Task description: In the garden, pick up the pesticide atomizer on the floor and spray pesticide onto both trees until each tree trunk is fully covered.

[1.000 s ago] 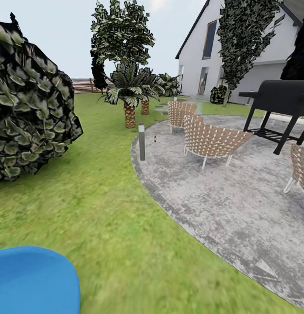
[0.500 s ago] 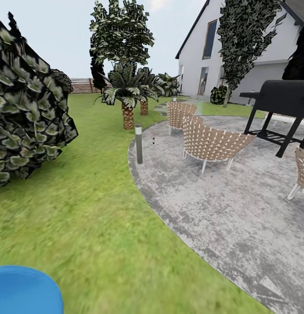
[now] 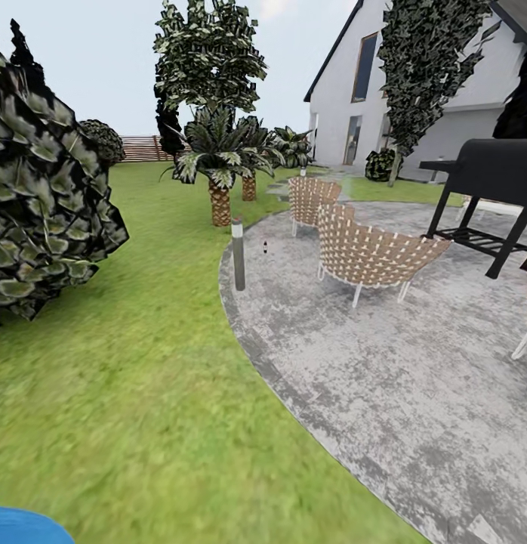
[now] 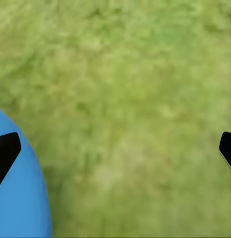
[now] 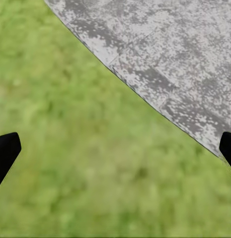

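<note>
I am on the garden lawn (image 3: 143, 340), with the brown slat fence (image 3: 143, 149) far at the back. The thick grey-brown tree trunks and the pesticide mist are out of view. A tiny dark bottle-like thing (image 3: 264, 247) stands on the paving beside the short lamp post (image 3: 238, 255); it is too small to identify. My left gripper (image 4: 115, 148) hangs open over grass, its black fingertips (image 4: 6, 151) far apart. My right gripper (image 5: 115, 148) is open too, above the line where grass meets the paving (image 5: 160, 54). Nothing is held.
A big leafy bush (image 3: 44, 189) crowds the left. Palms (image 3: 218, 162) stand behind the lamp post. On the grey round patio (image 3: 384, 363) are wicker chairs (image 3: 369, 253) and a black grill (image 3: 494, 174). A white house (image 3: 354, 83) rises beyond. A blue rounded shape (image 3: 22, 525) sits at my lower left.
The whole head view has shifted as the camera moved: the bush slid left, the lamp post and chairs drew slightly nearer, and the blue shape sank almost out of the picture.
</note>
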### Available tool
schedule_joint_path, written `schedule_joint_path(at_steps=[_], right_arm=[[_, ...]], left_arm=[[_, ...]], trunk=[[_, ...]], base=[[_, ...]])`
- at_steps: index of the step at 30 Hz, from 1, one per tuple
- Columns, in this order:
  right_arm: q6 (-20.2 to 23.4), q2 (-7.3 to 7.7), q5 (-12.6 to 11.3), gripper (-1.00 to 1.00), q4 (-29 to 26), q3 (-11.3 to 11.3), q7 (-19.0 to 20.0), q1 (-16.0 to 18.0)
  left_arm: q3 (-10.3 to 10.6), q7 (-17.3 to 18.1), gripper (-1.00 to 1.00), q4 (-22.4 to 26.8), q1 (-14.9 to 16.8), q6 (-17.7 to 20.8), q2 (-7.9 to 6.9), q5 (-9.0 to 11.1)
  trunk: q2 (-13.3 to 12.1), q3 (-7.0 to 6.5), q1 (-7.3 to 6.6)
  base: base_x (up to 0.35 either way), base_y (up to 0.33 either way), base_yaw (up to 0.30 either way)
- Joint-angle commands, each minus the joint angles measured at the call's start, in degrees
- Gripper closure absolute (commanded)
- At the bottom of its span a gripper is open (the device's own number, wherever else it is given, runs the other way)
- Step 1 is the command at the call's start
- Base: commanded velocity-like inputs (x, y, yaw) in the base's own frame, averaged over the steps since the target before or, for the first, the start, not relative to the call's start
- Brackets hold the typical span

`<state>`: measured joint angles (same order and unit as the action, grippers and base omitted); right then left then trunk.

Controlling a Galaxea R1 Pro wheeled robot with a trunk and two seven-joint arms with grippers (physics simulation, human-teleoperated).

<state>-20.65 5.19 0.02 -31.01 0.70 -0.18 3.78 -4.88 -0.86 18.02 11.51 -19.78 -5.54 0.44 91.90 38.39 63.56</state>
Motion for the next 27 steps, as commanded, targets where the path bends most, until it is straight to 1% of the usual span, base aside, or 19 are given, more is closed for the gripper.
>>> schedule_joint_path(at_steps=[1,11,14,20,27], right_arm=[[0.0,0.0,0.0,-1.0,0.0,0.0,0.0,0.0],[0.0,0.0,0.0,-1.0,0.0,0.0,0.0,0.0],[0.0,0.0,0.0,-1.0,0.0,0.0,-0.1,0.0],[0.0,0.0,0.0,-1.0,0.0,0.0,-0.1,0.0],[-0.1,0.0,0.1,-1.0,0.0,0.1,0.0,0.0]], left_arm=[[0.0,0.0,-1.0,0.0,0.0,0.0,0.0,0.0],[0.0,0.0,-1.0,0.0,0.0,0.0,0.0,0.0],[0.0,0.1,-1.0,0.0,0.0,0.0,0.0,0.0],[0.0,0.1,-1.0,-0.1,0.0,0.0,0.0,0.0],[0.0,0.0,-1.0,-0.1,0.0,0.0,0.0,0.1]], trunk=[[0.0,0.0,0.0],[0.0,0.0,0.0],[0.0,0.0,0.0],[0.0,0.0,0.0],[0.0,0.0,0.0]], base=[[0.34,0.0,0.0],[0.34,-0.015,0.008],[0.339,-0.077,0.129],[0.338,-0.09,0.219],[0.338,-0.094,0.034]])
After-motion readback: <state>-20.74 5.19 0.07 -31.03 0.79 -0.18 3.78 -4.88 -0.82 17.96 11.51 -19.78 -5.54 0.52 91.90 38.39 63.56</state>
